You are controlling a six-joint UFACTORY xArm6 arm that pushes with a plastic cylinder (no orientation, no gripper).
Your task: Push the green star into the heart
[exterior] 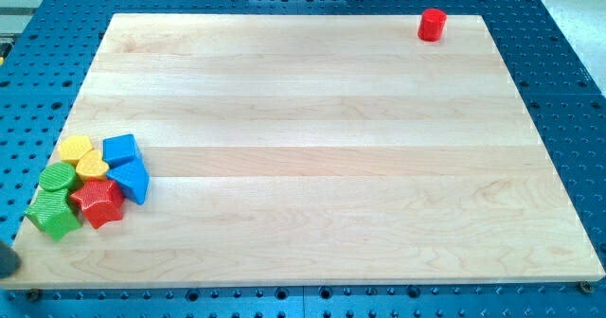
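The green star (52, 214) lies at the bottom left of the wooden board (322, 167), at the lower left end of a tight cluster of blocks. The yellow heart (92, 167) sits in the middle of that cluster, up and to the right of the green star. A green round block (57, 178) and a red star (97, 203) lie between and beside them, touching both. A dark blurred shape (8, 263) at the view's left edge, just below and left of the green star, looks like my tip; I cannot tell if it touches the star.
A second yellow block (76, 149), a blue cube (121, 150) and a blue wedge-shaped block (131, 180) complete the cluster. A red cylinder (432, 24) stands alone at the board's top right corner. Blue perforated table surrounds the board.
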